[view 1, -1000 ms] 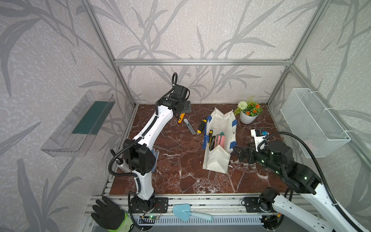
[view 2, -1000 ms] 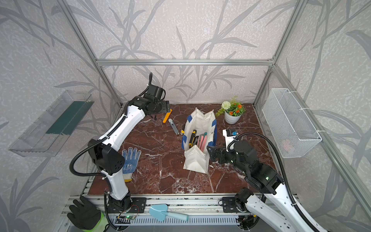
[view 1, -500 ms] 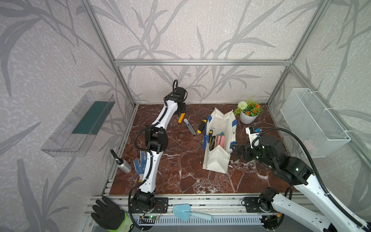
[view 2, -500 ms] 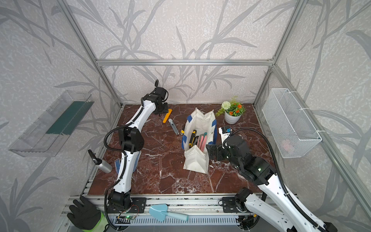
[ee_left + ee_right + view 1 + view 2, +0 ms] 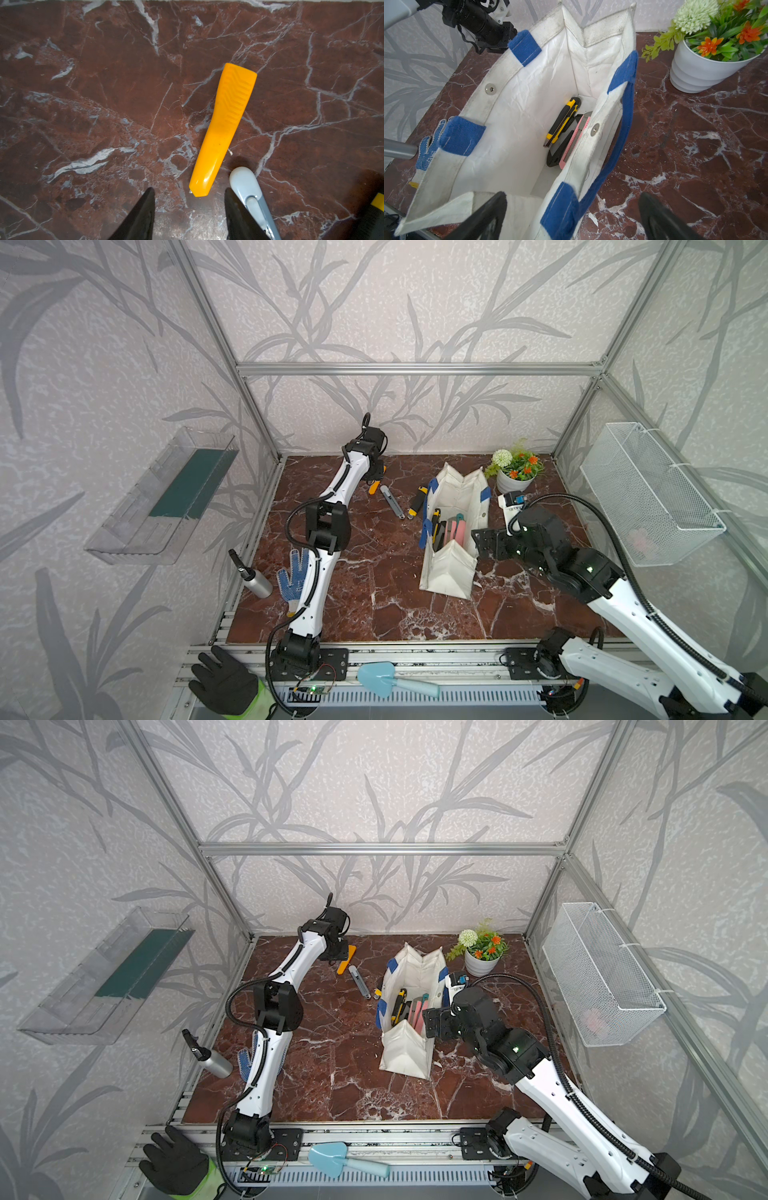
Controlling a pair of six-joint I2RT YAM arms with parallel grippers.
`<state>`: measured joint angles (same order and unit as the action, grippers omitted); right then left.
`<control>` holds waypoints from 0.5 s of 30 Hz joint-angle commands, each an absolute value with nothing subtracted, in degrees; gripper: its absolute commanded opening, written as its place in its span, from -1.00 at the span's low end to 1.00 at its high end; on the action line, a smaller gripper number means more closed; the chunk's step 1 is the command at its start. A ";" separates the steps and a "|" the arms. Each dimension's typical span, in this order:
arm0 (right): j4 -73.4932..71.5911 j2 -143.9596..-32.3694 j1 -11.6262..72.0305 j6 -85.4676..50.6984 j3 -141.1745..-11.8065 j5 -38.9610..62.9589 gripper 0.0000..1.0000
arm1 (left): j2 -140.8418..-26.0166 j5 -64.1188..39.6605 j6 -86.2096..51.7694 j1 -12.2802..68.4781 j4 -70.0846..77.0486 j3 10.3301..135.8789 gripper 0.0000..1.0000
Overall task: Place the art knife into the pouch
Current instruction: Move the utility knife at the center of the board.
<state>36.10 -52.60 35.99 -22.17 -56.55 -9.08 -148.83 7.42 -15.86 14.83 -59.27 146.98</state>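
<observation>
I see the orange art knife (image 5: pixel 223 128) flat on the marble (image 5: pixel 104 83), well apart from the pouch (image 5: pixel 517 116), half-hidden from above by my left gripper (image 5: pixel 189 199), whose wrist view shows empty parted jaws; right gripper (image 5: pixel 573 195) gapes at the pouch rim.

Pouch (image 5: pixel 446 572) stands right of centre on the surface (image 5: pixel 374 593), mouth up, with stored knives (image 5: pixel 562 122) lying inside. Plant pot (image 5: pixel 513 481) sits to the right of its rear end. Art knife (image 5: pixel 223 128) lies rear left, with the left pincer (image 5: pixel 190 190) over its near end. Two further knives (image 5: pixel 392 502) lie between it and the pouch. Right pincer (image 5: pixel 573 195) straddles the pouch's right wall.
</observation>
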 commanded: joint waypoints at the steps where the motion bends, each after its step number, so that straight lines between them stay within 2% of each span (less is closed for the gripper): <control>1: 34.64 -53.69 35.57 -21.31 -58.67 -9.86 0.98 | -150.69 4.62 -14.15 14.88 -60.00 148.55 0.10; 7: 34.12 -53.93 35.16 -21.95 -58.60 -10.02 0.98 | -152.69 2.99 -14.16 14.88 -60.10 148.55 0.16; 15: 34.51 -53.00 34.64 -22.52 -58.19 -10.46 0.98 | -155.43 2.55 -14.91 14.85 -60.03 148.80 0.15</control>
